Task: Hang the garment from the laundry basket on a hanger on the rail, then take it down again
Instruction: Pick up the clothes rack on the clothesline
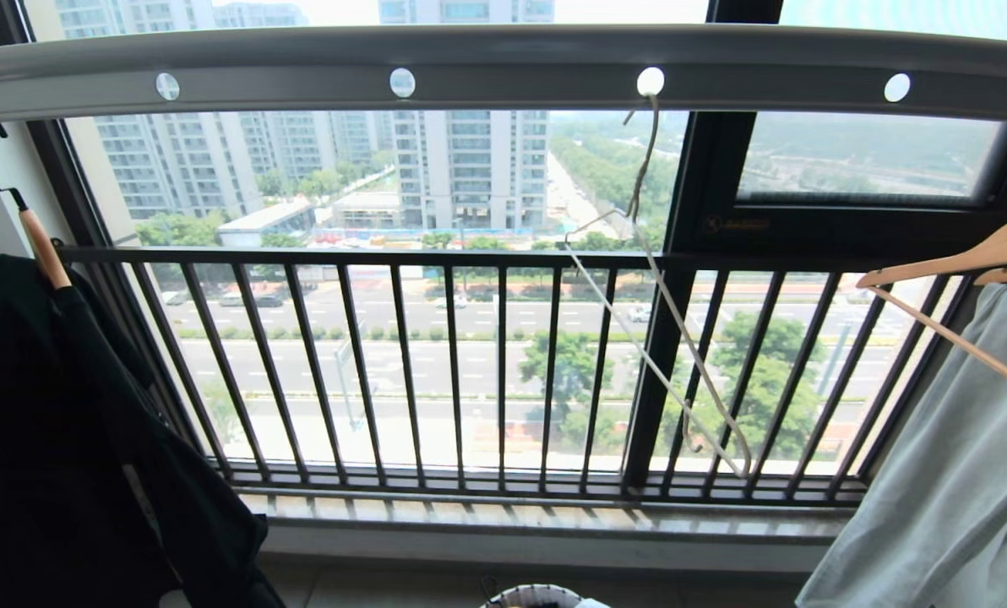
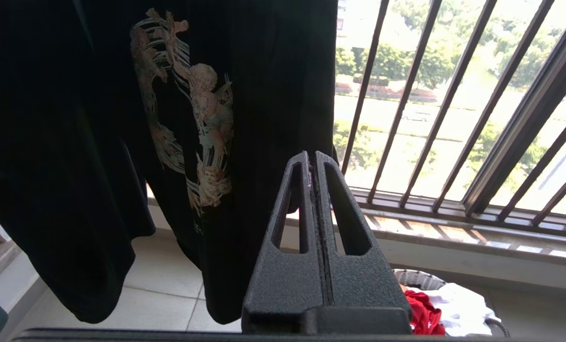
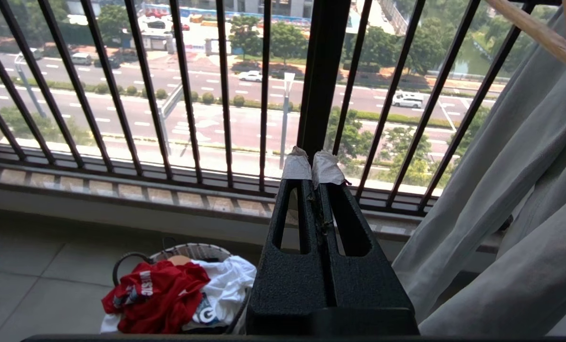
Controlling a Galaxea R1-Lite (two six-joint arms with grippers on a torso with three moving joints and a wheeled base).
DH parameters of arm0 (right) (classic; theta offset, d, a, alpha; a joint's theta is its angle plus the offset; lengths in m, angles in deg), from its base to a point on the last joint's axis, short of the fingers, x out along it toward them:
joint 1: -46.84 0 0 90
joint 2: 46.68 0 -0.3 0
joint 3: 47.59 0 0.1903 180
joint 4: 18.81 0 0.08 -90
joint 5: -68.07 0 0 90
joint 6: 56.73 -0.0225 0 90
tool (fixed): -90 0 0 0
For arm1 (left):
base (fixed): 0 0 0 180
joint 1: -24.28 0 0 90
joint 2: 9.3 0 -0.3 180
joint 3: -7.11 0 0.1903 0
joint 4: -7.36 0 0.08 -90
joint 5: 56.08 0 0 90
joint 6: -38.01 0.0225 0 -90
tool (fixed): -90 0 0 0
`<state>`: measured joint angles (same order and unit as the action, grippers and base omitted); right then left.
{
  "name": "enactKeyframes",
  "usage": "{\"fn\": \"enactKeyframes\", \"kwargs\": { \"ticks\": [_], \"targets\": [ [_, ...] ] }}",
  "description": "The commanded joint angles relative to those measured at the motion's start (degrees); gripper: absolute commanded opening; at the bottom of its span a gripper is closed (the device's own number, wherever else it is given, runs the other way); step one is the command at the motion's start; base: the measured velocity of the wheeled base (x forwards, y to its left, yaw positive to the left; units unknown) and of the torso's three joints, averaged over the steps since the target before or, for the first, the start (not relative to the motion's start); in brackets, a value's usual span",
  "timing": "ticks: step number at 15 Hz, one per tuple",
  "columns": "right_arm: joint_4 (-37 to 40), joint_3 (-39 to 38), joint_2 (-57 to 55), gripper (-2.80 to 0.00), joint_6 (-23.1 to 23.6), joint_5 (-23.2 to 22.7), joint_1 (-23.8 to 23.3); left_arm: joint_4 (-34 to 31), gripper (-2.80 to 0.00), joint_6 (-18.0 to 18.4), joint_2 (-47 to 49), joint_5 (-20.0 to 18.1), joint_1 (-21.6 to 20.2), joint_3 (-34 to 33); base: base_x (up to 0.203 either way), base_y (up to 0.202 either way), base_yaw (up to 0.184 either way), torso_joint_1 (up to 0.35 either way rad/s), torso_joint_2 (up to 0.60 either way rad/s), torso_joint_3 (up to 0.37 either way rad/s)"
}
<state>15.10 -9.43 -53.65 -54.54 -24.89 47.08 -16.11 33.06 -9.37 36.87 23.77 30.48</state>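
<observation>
Your left claw (image 2: 314, 159) is pressed fully together with nothing between its fingers; it points slantwise down toward the black T-shirt (image 2: 121, 142) hanging just ahead, low beside the window railing (image 2: 406, 95). Your right claw (image 3: 314, 166), its tips wrapped in white tape, is likewise closed tight and empty, aimed at the railing bars with the pale grey garment (image 3: 501, 190) just beside it. Neither arm shows in the head view.

The red T-shirt (image 3: 157, 294) lies crumpled in the laundry basket (image 3: 188, 251) on the floor tiles, touching a white garment (image 3: 226, 280). On the red cloth you can read "WEST"; the white one shows a large "G". The wire hanger (image 1: 664, 321) hangs bare from a hole in the grey rail (image 1: 503, 59), tilted. A wooden hanger (image 1: 960, 262) carries the grey garment.
</observation>
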Motion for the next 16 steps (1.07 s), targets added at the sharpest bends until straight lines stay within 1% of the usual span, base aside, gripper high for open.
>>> {"fn": "enactKeyframes", "kwargs": {
  "ticks": [1, 3, 5, 7, 10, 12, 14, 16],
  "targets": [
    [0.2, 7.0, -9.5, -2.80, 0.0, -1.8, 0.0, 0.0, -2.80, -0.1, 0.1, 0.0, 0.0, 0.0, 0.000, 0.000, 0.000, 0.000, 0.00, 0.000],
    [0.4, 13.4, -16.3, -2.80, 0.0, -3.5, 0.1, 0.0, -2.80, -0.1, 0.1, 0.0, 0.0, 0.0, 0.000, 0.000, 0.000, 0.000, 0.00, 0.000],
    [2.5, 22.0, -21.9, -2.80, 0.0, -5.8, 0.1, 0.0, -2.80, -0.1, 0.1, 0.0, 0.0, 0.0, 0.000, 0.000, 0.000, 0.000, 0.00, 0.000],
    [9.8, 32.9, -26.9, -2.80, -0.3, -9.9, 0.2, 0.0, -2.80, -0.1, 0.1, 0.0, 0.0, 0.0, 0.000, 0.000, 0.000, 0.000, 0.00, 0.000],
    [20.8, 48.6, -34.4, -2.80, -3.2, -18.8, 0.2, 0.0, -2.80, -0.1, 0.1, 0.0, 0.0, 0.0, 0.000, 0.000, 0.000, 0.000, 0.00, 0.000],
    [26.4, 57.1, -40.4, -2.80, -4.4, -23.7, 0.3, 0.0, -2.80, -0.1, 0.1, 0.0, 0.0, 0.0, 0.000, 0.000, 0.000, 0.000, 0.00, 0.000],
    [29.4, 62.0, -46.0, -2.80, -4.9, -26.7, 1.3, 0.0, -2.80, -0.1, 0.1, 0.0, 0.0, 0.0, 0.000, 0.000, 0.000, 0.000, 0.00, 0.000],
    [30.6, 65.3, -51.0, -2.80, -6.2, -27.4, 6.0, 0.0, -2.80, -0.1, 0.1, 0.0, 0.0, 0.0, 0.000, 0.000, 0.000, 0.000, 0.00, 0.000]
  ]
}}
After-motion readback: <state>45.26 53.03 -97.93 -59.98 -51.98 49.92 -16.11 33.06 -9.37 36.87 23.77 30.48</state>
